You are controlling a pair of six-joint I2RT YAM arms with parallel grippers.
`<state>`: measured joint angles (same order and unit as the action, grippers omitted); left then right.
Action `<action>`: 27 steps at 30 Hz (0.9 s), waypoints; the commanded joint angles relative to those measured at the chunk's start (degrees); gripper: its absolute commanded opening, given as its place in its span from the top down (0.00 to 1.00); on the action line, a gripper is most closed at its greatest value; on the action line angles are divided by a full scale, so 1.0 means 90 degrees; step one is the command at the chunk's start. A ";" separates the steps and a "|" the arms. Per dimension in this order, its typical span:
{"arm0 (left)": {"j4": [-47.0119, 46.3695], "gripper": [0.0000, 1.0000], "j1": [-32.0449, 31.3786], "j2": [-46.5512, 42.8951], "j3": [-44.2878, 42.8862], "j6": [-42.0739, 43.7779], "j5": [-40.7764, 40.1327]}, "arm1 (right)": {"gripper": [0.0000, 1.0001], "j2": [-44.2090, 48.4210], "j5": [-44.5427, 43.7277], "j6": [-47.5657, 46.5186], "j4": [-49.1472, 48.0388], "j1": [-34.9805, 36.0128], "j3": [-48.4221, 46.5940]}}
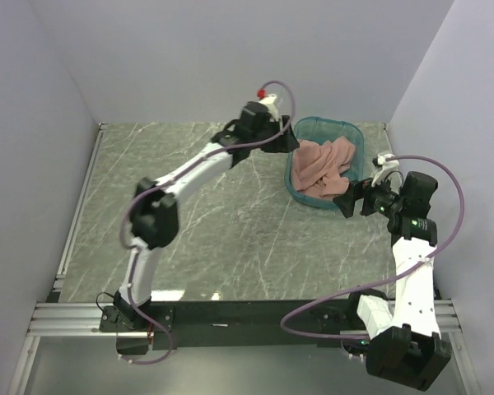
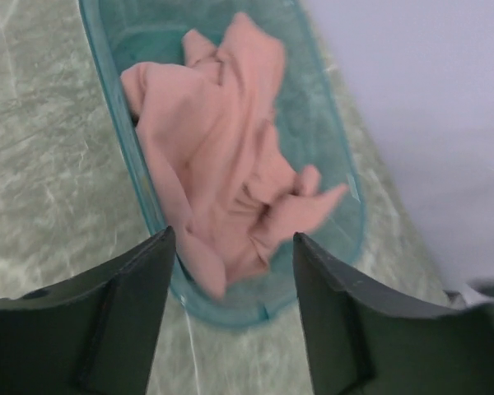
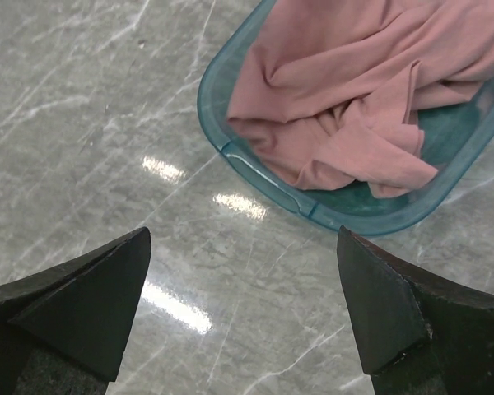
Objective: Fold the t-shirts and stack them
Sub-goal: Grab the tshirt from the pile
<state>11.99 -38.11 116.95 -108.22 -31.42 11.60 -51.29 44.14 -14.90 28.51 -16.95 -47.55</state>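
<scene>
While the marble-patterned table (image 1: 206,214) lies open to the left, the teal tub (image 1: 351,132) sits toward its far right corner, near the right wall (image 1: 453,99). Crumpled salmon-pink t-shirts (image 1: 323,164) lie inside, heaped along the tub's length from far to near, showing only plain wrinkled cloth. The left gripper (image 1: 290,138) hovers at the tub's far left rim, fingers apart. The right gripper (image 1: 351,202), by its near end, is spread wide too.

Overhead view from behind, both wrist views looking down close on teal tub (image 2: 333,156) (shared by all)
</scene>
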 commanded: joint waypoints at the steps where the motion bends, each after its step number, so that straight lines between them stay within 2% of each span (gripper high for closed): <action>1: 0.1216 0.37 -0.0160 0.1153 -0.1828 -0.0230 -0.0643 | 0.00 0.0122 0.0212 0.0326 -0.0336 -0.0216 0.0029; 3: 0.1334 0.40 -0.0180 0.1799 -0.2619 -0.0239 -0.0770 | 0.00 0.0103 0.0232 0.0385 -0.0317 -0.0275 0.0020; 5: 0.1237 0.41 -0.0190 0.2112 -0.2818 -0.0307 -0.0868 | 0.01 0.0025 0.0271 0.0405 -0.0278 -0.0323 -0.0019; 9: 0.0740 0.43 -0.0209 0.2221 -0.2536 -0.0415 -0.0966 | 0.01 -0.0034 0.0291 0.0454 -0.0238 -0.0353 -0.0058; 18: 0.0348 0.47 -0.0395 0.2260 -0.2360 -0.0318 -0.0878 | 0.02 -0.0063 0.0271 0.0503 -0.0277 -0.0373 -0.0039; 27: 0.0465 0.54 -0.0473 0.2533 -0.2516 -0.0298 -0.1239 | 0.02 -0.0151 0.0252 0.0551 -0.0287 -0.0402 -0.0039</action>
<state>17.82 -42.06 138.93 -128.88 -34.15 2.83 -52.51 45.93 -10.52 27.68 -19.92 -47.55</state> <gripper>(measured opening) 0.475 0.984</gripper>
